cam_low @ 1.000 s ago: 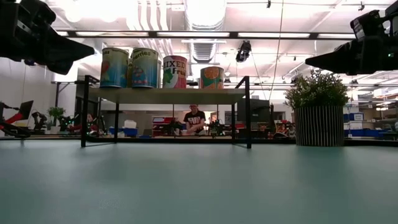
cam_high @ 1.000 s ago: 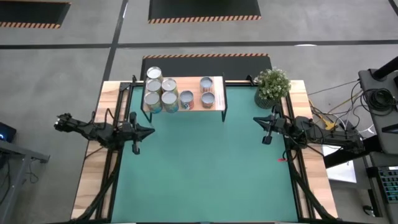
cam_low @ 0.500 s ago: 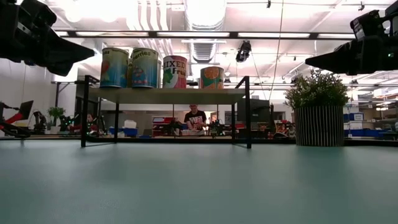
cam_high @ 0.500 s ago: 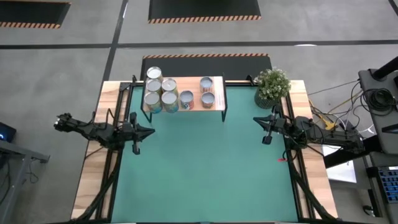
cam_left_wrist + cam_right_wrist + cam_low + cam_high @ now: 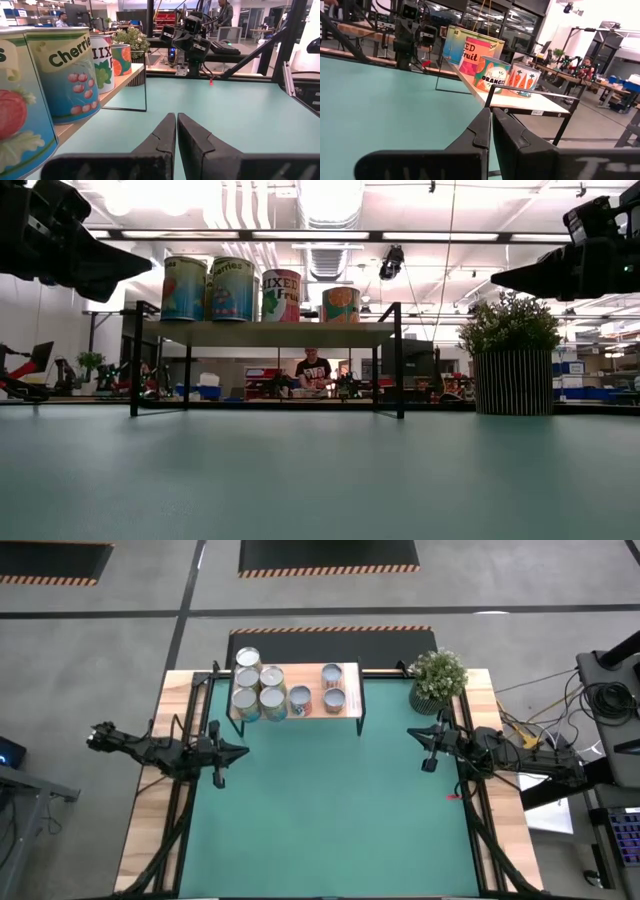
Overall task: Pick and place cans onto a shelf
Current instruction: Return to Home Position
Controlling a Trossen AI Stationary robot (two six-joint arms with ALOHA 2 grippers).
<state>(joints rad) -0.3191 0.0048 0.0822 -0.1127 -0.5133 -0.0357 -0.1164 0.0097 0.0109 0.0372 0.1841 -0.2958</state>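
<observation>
We log labelled metal cans [image 5: 272, 698] on the pale wooden black-legged shelf [image 5: 311, 680] at twelve o'clock; left gripper [image 5: 243, 750] at nine, right gripper [image 5: 411, 733] at three, both clenched empty; a stray swing could topple cans.

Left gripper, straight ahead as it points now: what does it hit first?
Nothing near. The left gripper points over open mat toward the right gripper, probably the first thing in line. The shelf and cans sit off to one side.

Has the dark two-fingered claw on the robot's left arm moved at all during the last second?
No. In the high view the left gripper sits at the same spot, just off the light wooden shelf's front left corner.
</observation>
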